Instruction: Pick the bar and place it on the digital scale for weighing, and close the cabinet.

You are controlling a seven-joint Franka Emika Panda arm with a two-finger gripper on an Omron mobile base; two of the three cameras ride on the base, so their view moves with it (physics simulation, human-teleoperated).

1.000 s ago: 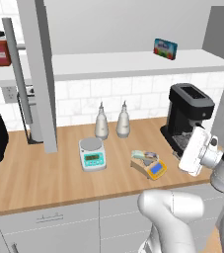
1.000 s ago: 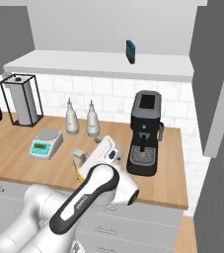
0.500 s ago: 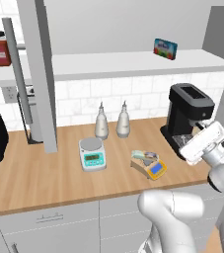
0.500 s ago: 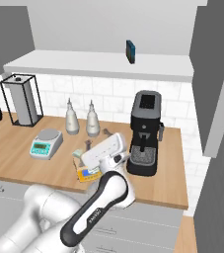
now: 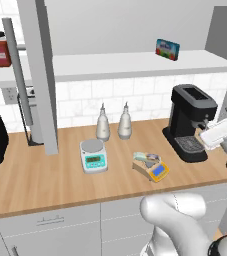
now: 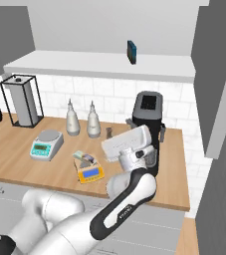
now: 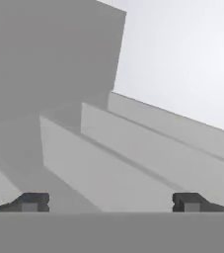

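Mint-green bar (image 5: pixel 146 157) lies on my tan digital scale (image 5: pixel 154 169), its far end hard to read. Gripper (image 7: pixel 111 202) fingers stand wide apart, empty, facing blurred grey cabinet (image 7: pixel 49 59) surfaces.

Even, soft rendered light, no glare, mild softness throughout

Both base views are bright and flat-lit, seemingly from above and in front: the shelf (image 5: pixel 135 64) throws a faint shade on the tiled wall below it, and the coffee machine (image 5: pixel 190 122), the two bottles (image 5: pixel 114 122) and the white scale (image 5: pixel 93 155) cast only weak, short shadows on the bench (image 5: pixel 45 185). Edges look slightly blurred and low in detail; straight lines stay straight to the borders. The hand view is dimmer and nearly monochrome grey, with a dark panel upper left fading to a pale bright area upper right; its stepped surfaces have soft edges
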